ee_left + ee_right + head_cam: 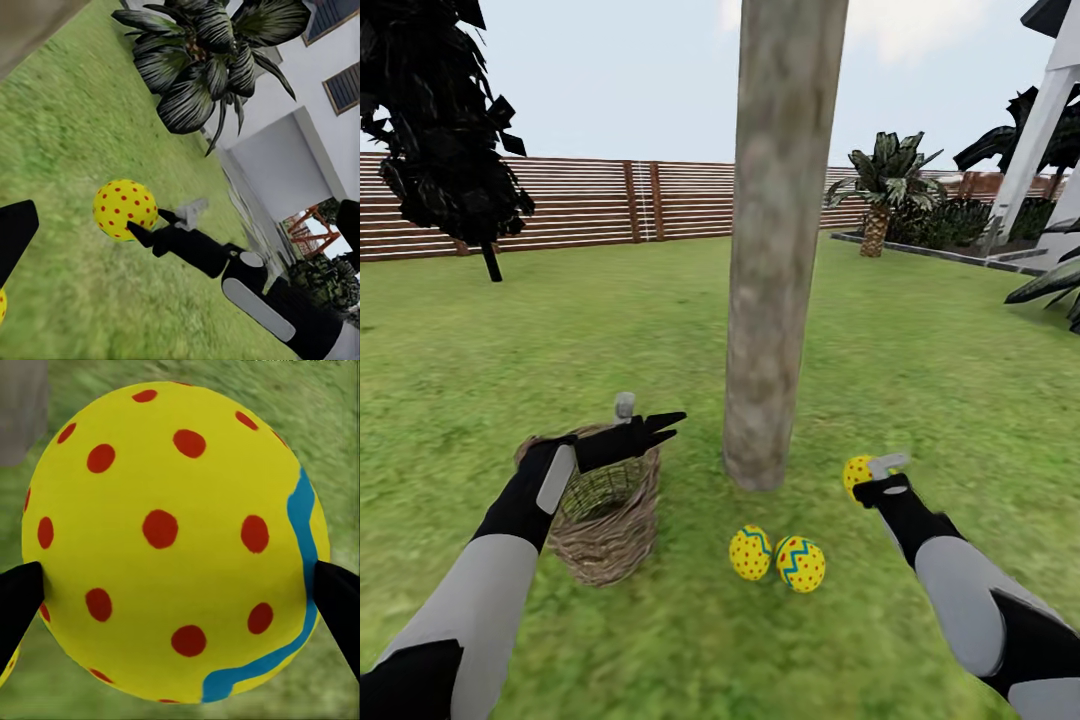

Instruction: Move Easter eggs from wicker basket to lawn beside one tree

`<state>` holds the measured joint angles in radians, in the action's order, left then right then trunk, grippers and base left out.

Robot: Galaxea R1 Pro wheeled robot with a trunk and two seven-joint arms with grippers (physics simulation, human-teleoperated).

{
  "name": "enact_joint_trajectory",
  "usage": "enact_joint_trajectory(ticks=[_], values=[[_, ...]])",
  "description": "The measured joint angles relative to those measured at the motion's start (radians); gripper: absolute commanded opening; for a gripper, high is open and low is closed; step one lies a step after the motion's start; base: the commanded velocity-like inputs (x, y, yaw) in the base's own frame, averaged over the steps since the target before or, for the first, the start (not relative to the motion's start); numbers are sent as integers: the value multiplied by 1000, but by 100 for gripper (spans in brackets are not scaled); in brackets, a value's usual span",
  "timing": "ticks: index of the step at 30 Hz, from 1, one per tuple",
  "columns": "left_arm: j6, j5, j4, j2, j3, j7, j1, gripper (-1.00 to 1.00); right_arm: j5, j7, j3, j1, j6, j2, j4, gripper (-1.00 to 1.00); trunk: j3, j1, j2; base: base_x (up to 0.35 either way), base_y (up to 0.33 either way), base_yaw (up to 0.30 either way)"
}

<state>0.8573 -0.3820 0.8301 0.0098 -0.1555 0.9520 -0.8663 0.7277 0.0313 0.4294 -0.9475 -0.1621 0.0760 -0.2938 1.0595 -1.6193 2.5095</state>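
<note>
The tree has a thick pale trunk rising from the lawn at the centre. Two Easter eggs lie touching on the grass just in front of its base. A third egg is held low over the grass right of the trunk, my right gripper shut on it. The wicker basket stands left of the trunk; what shows of its inside is bare weave. Over its rim hangs my left gripper, open and holding nothing.
A brown slat fence closes the garden at the back. A dark thin-trunked tree stands far left, a palm far right, and a white house with dark plants lies beyond. Open grass spreads all around the trunk.
</note>
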Motion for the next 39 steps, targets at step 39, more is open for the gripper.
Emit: enact_joint_trajectory(ticks=[39], values=[[1, -5, 1, -42, 2, 0, 20, 100, -20, 134, -5, 56, 262, 1, 207, -100, 100, -12, 6, 1, -1, 0]])
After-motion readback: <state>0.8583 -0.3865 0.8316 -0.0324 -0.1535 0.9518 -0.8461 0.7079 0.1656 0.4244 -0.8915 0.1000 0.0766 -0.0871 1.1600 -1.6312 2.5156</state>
